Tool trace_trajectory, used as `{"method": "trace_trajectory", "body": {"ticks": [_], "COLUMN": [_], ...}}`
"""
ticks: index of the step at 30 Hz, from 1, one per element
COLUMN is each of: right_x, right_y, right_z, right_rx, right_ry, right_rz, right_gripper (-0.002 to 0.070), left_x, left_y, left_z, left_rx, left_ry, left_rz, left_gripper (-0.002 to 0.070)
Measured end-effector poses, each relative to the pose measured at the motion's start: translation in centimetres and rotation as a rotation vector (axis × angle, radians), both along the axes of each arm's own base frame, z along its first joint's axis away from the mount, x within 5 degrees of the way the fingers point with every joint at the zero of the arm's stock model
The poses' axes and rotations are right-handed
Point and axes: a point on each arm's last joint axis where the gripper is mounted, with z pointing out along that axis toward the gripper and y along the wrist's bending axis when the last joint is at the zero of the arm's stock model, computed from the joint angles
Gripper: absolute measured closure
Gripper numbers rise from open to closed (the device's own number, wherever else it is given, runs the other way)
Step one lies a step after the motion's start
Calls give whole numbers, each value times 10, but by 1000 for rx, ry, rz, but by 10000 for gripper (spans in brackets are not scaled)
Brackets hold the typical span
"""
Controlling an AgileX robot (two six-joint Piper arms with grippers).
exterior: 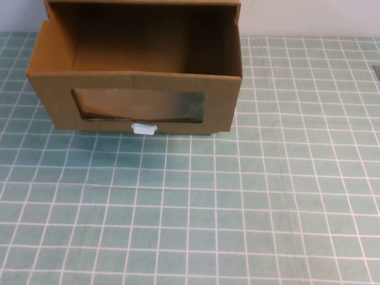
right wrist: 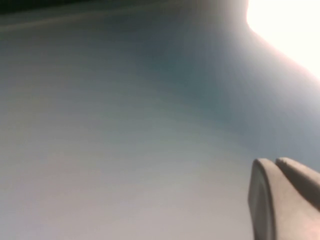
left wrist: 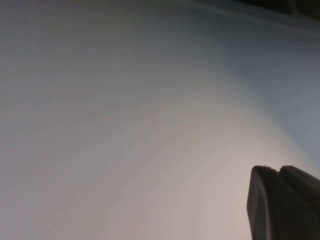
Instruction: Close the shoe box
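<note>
The shoe box [exterior: 53, 98] is brown cardboard and stands at the back left of the table in the high view. Its drawer is pulled out toward me, and the open top shows a bare brown interior. The front has a clear window [exterior: 139, 105] with a small white pull tab [exterior: 143, 129] below it. Neither arm appears in the high view. In the left wrist view my left gripper [left wrist: 277, 170] shows two dark fingertips pressed together, shut on nothing, before a blank pale surface. My right gripper [right wrist: 272, 162] looks the same in the right wrist view, shut and holding nothing.
The table wears a green cloth with a white grid [exterior: 237, 208], stretching in front of and to the right of the box. A pale wall [exterior: 309, 18] runs behind it. A dark edge [exterior: 376, 71] shows at the far right.
</note>
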Motion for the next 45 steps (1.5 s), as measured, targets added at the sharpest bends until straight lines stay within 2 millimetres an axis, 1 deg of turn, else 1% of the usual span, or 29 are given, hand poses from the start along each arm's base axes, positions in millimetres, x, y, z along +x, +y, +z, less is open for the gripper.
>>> {"method": "trace_trajectory", "body": {"ticks": [2, 4, 7, 9, 11, 12, 13, 15, 17, 19, 20, 24, 26, 27, 28, 29, 30, 32, 34, 35, 37, 40, 42, 45], "right_x": [-7, -17, -32, -43, -50, -52, -54, -48, -39, -25, -18, 23, 50, 66, 80, 94, 105, 131, 150, 159, 172, 184, 193, 209], "right_y": [1, 2, 2, 2, 2, 1, 1, 1, 0, 0, -1, -2, -1, 0, 2, 6, 10, 20, 29, 33, 43, 56, 64, 75], "right_z": [19, 44, 79, 99, 117, 127, 139, 155, 170, 186, 191, 210, 214, 212, 212, 211, 210, 207, 202, 198, 193, 187, 182, 171], "right_rx": [11, 19, 66, 95, 116, 126, 136, 157, 174, 193, 203, 241, 254, 254, 241, 213, 178, 38, -128, -182, -224, -212, -205, -334], "right_ry": [-42, -68, -36, 3, 52, 82, 103, 182, 269, 397, 457, 752, 910, 994, 1071, 1142, 1192, 1278, 1317, 1327, 1344, 1373, 1394, 1405], "right_rz": [32, 64, 140, 174, 188, 192, 197, 200, 196, 185, 180, 154, 160, 166, 180, 195, 206, 219, 211, 221, 284, 414, 489, 552], "right_gripper": [690, 690, 690, 690, 690, 690, 690, 690, 690, 690, 690, 690, 690, 690, 690, 690, 690, 690, 690, 690, 690, 690, 690, 690], "left_x": [-9, -19, -35, -43, -46, -44, -41, -32, -16, 1, 6, 47, 72, 85, 98, 107, 120, 143, 169, 181, 200, 221, 233, 251], "left_y": [2, 4, 8, 10, 11, 11, 11, 10, 9, 7, 7, 2, -1, -3, -5, -6, -8, -12, -16, -18, -22, -29, -34, -46], "left_z": [21, 45, 77, 95, 114, 123, 131, 145, 158, 172, 180, 202, 210, 213, 217, 221, 224, 228, 228, 226, 223, 215, 209, 196], "left_rx": [-9, -17, -27, -31, -32, -29, -24, -17, -17, -25, -28, -15, -1, 4, 11, 16, 21, 40, 98, 120, 136, 139, 179, 310], "left_ry": [-47, -70, -92, -97, -95, -73, -38, 51, 182, 324, 373, 670, 826, 905, 980, 1031, 1085, 1146, 1175, 1183, 1177, 1179, 1190, 1204], "left_rz": [3, 11, 24, 29, 35, 38, 42, 46, 37, 25, 24, 45, 61, 68, 74, 81, 86, 97, 128, 138, 141, 101, 75, 22], "left_gripper": [680, 680, 680, 680, 680, 680, 680, 680, 680, 680, 680, 680, 680, 680, 680, 680, 680, 680, 680, 680, 680, 680, 680, 680]}}
